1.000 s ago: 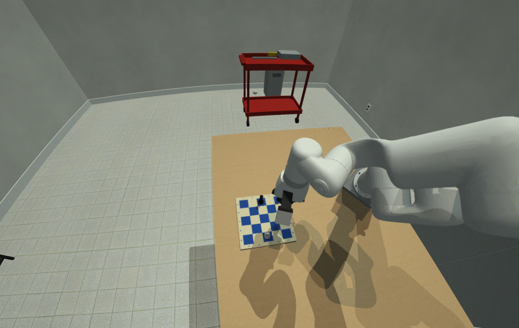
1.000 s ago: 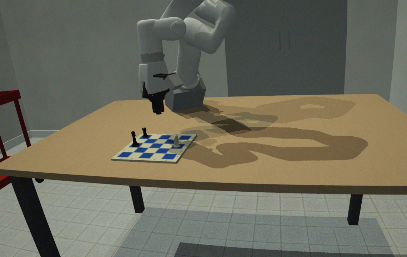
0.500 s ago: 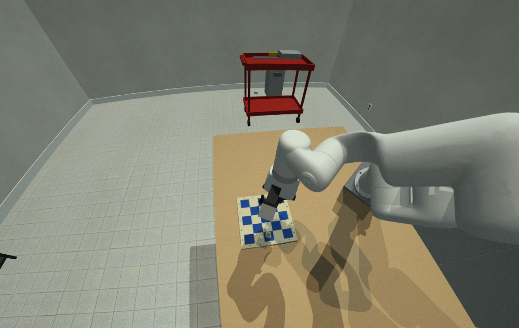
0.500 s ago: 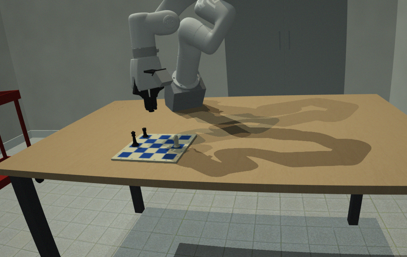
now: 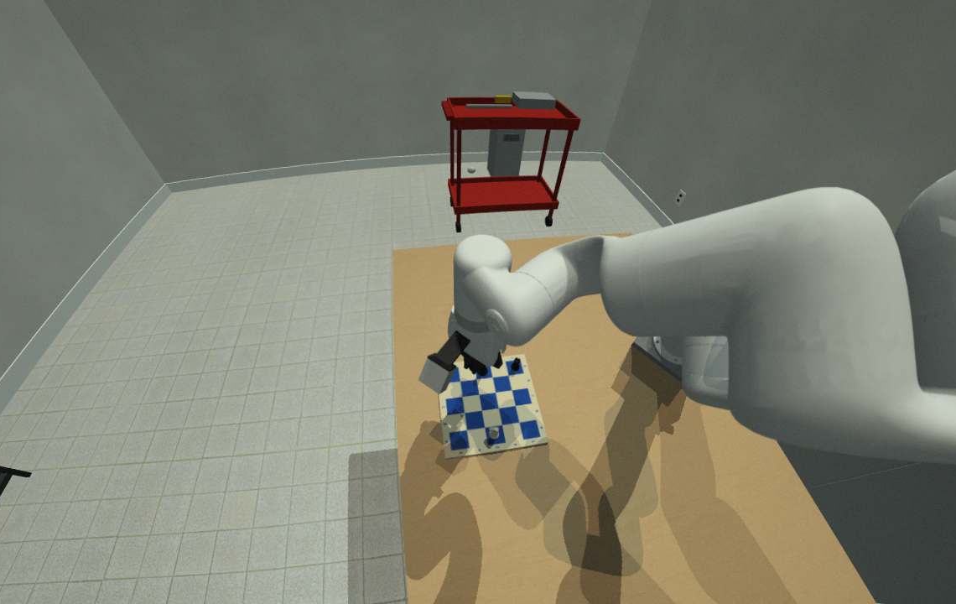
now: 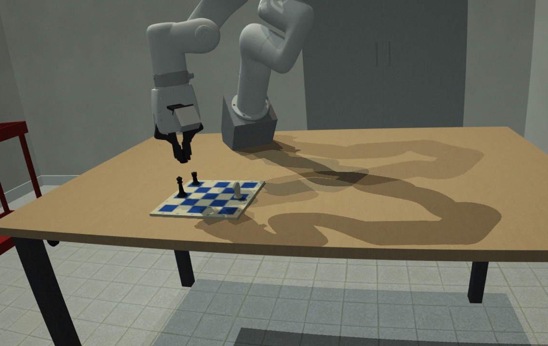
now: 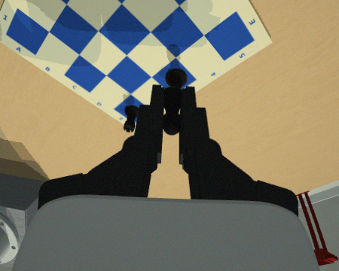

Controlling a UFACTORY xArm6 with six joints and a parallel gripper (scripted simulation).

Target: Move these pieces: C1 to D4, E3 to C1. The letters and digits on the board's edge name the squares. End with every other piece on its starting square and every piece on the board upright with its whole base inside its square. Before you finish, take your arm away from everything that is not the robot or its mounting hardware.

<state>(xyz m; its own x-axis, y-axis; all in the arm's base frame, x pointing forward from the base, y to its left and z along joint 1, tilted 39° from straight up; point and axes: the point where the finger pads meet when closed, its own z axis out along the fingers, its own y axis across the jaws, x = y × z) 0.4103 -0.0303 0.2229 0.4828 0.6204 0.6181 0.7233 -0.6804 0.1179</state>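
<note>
The blue-and-cream chessboard (image 6: 208,197) lies on the wooden table and also shows in the wrist view (image 7: 124,20). My gripper (image 6: 182,155) hangs well above the board's far left corner and is shut on a small black piece with a round head (image 7: 172,101). Two black pieces (image 6: 180,187) (image 6: 194,177) stand on the board's left edge under the gripper; one shows beside the fingers in the wrist view (image 7: 130,119). A pale piece (image 6: 237,190) stands near the right edge. The pale patch at the front edge is only light among the shadows.
The arm's grey base block (image 6: 248,127) stands on the table behind the board. A red cart (image 5: 507,153) stands on the floor beyond the table's far end. The table's left edge runs close to the board (image 5: 395,390).
</note>
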